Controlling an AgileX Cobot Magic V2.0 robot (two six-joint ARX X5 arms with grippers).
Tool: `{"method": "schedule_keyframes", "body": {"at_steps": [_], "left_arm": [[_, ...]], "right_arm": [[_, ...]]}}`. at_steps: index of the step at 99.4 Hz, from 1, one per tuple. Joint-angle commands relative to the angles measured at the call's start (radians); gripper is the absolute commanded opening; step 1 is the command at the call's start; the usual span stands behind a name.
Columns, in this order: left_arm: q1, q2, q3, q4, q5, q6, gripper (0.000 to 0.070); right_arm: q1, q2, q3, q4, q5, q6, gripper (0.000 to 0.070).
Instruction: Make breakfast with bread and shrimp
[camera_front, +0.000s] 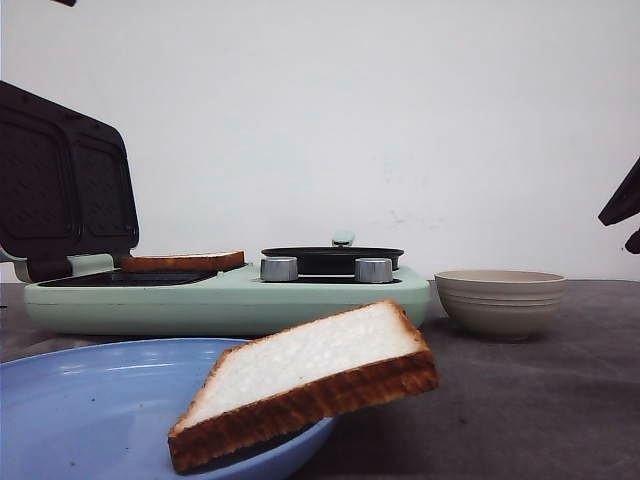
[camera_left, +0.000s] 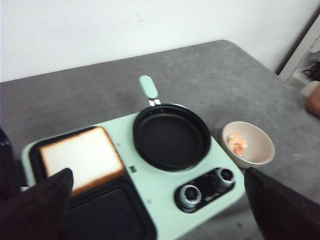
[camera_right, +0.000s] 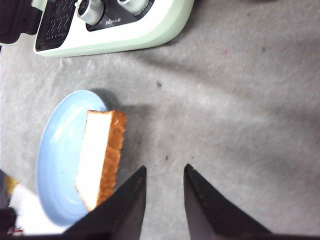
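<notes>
One slice of bread (camera_front: 183, 262) (camera_left: 80, 157) lies flat in a cooking well of the mint-green breakfast maker (camera_front: 230, 300). A second slice of bread (camera_front: 310, 380) (camera_right: 100, 155) leans tilted over the rim of the blue plate (camera_front: 90, 400) (camera_right: 57, 160). Shrimp (camera_left: 238, 144) sit in the beige bowl (camera_left: 248, 144) (camera_front: 500, 300) to the right of the maker. My left gripper (camera_left: 157, 172) hangs wide open above the maker, holding nothing. My right gripper (camera_right: 165, 168) is narrowly open over bare table beside the plate, and only its edge (camera_front: 625, 205) shows in the front view.
The maker's dark lid (camera_front: 60, 185) stands open at the left. A black frying pan (camera_left: 171, 136) with a mint handle (camera_left: 148, 87) sits on its right half, behind two metal knobs (camera_left: 207, 185). The grey table (camera_right: 240, 100) runs to a white wall.
</notes>
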Motion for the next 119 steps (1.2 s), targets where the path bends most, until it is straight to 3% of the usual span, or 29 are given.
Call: {"method": "schedule_keyframes", "body": {"at_steps": [1,16,33,46,66,119], "left_arm": [[0.000,-0.071,-0.083,0.082,0.016,-0.035,0.0626],[0.000,-0.219,-0.264,0.192,0.002,-0.078,0.0626],[0.000,-0.315,-0.356,0.172,-0.015,-0.104,0.0626],[0.000,-0.365,-0.366,0.102,-0.030,-0.084,0.0626],[0.000,-0.422,-0.366,0.108,-0.064,-0.088,0.0626],[0.000,-0.456,-0.366,0.078,-0.074,-0.087,0.0626]], "right_arm": [[0.020,0.010,0.016,0.003,-0.011,0.034,0.0147],[0.104,0.045,0.015,0.027,-0.013,0.081,0.0152],[0.234,0.122,0.015,0.116,0.031,0.133,0.0163],[0.320,0.195,0.015,0.163,0.074,0.136,0.0170],[0.396,0.303,0.015,0.250,0.107,0.152,0.0193],[0.503,0.483,0.015,0.441,0.099,0.247,0.0229]]}}
